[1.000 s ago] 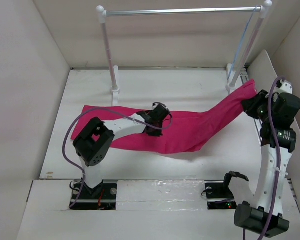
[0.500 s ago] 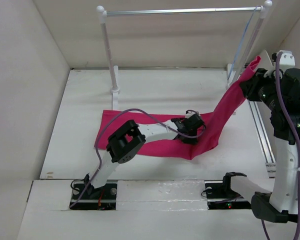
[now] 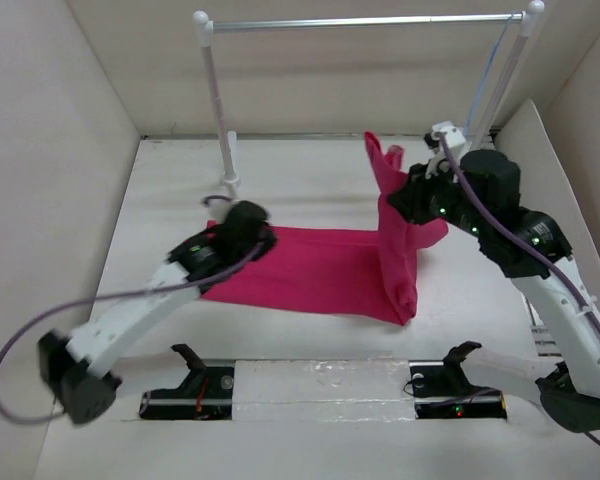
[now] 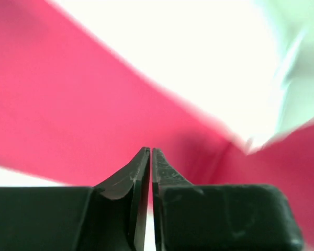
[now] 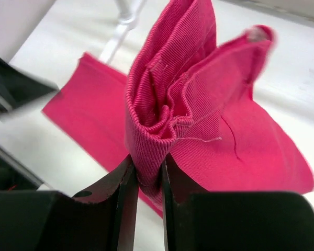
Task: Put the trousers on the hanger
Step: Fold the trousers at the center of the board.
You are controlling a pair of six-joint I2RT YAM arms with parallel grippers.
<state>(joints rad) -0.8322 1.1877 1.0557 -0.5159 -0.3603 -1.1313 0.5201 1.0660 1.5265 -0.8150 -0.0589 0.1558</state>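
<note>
Top view high, looking down and forward, wrist views close and low, all sharing the trousers (image 3: 320, 280)

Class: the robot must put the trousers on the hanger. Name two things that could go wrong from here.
1. The right gripper pinches only a bunched fold of the trousers, so the cloth might slip out.
2. The hanger is a thin wire hanging at the right end of the rail. The lifted cloth could knock it askew.

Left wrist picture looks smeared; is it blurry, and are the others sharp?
Left wrist: heavily blurred, the trousers a pink smear, only the left gripper crisp. Right wrist: sharp weave where the right gripper pinches. Top external: clear, but the left arm's elbow smears.
</note>
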